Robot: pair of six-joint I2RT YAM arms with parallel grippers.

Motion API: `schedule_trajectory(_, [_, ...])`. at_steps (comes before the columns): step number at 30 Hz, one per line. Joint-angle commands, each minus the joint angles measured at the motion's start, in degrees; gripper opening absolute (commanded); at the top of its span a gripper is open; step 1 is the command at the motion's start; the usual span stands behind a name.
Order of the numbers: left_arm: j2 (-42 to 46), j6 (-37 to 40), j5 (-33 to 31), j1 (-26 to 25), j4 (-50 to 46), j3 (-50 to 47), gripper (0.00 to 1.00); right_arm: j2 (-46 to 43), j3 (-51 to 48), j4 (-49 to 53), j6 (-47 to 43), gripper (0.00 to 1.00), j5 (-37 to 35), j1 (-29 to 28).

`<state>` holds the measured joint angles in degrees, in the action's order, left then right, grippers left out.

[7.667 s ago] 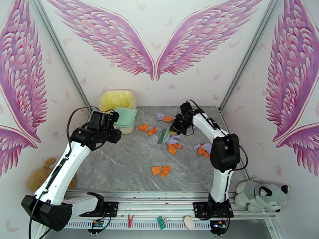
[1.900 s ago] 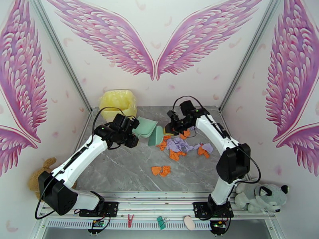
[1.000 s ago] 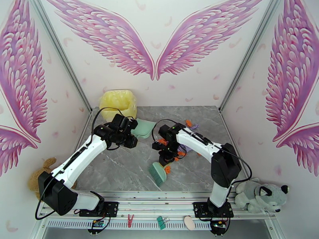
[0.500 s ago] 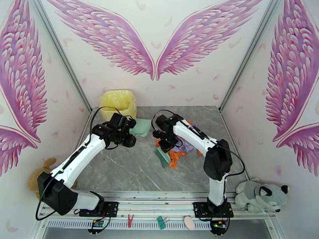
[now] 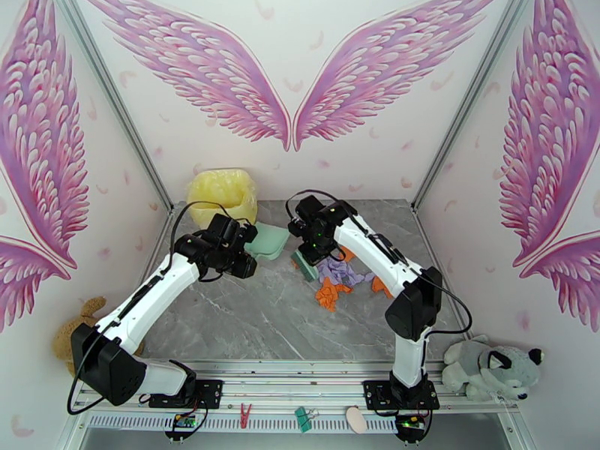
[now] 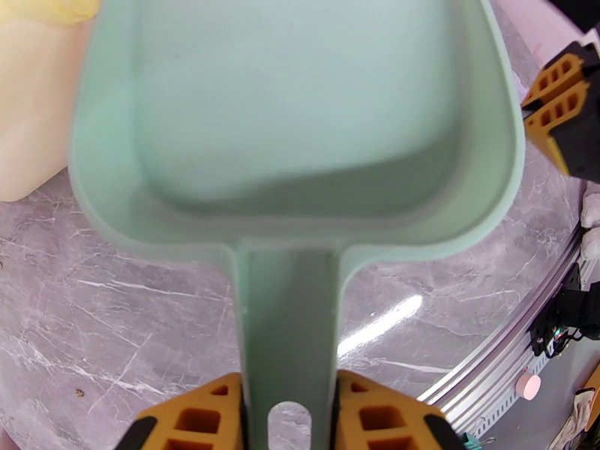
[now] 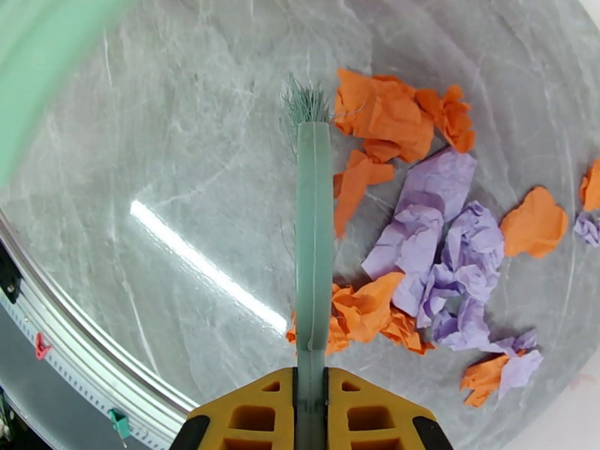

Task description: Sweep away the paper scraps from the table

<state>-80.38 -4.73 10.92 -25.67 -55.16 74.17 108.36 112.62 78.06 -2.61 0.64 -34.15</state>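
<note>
Centrally, brush (image 5: 306, 265) sits between dustpan (image 5: 270, 241) and paper scraps (image 5: 341, 273); table (image 5: 247, 324) front bare.

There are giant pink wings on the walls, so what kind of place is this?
Probably a decorated robot test booth: two robot arms at a marble table, painted wings on the walls, a stuffed dog beside it.

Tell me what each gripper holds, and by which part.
Left gripper holds the dustpan by its handle end; right gripper holds the brush by its handle.
</note>
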Motion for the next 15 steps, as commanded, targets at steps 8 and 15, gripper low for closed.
schedule_trajectory(8, [2.4, 3.2, -1.3, -1.2, 0.7, -5.4, 0.0, -0.3, 7.0, 6.3, 12.8, 0.0, -11.5, 13.2])
schedule_trajectory(15, [1.4, 7.5, -5.9, -5.7, -0.6, -7.8, 0.0, 5.4, 12.1, 15.7, 15.8, 0.0, -23.6, 19.3])
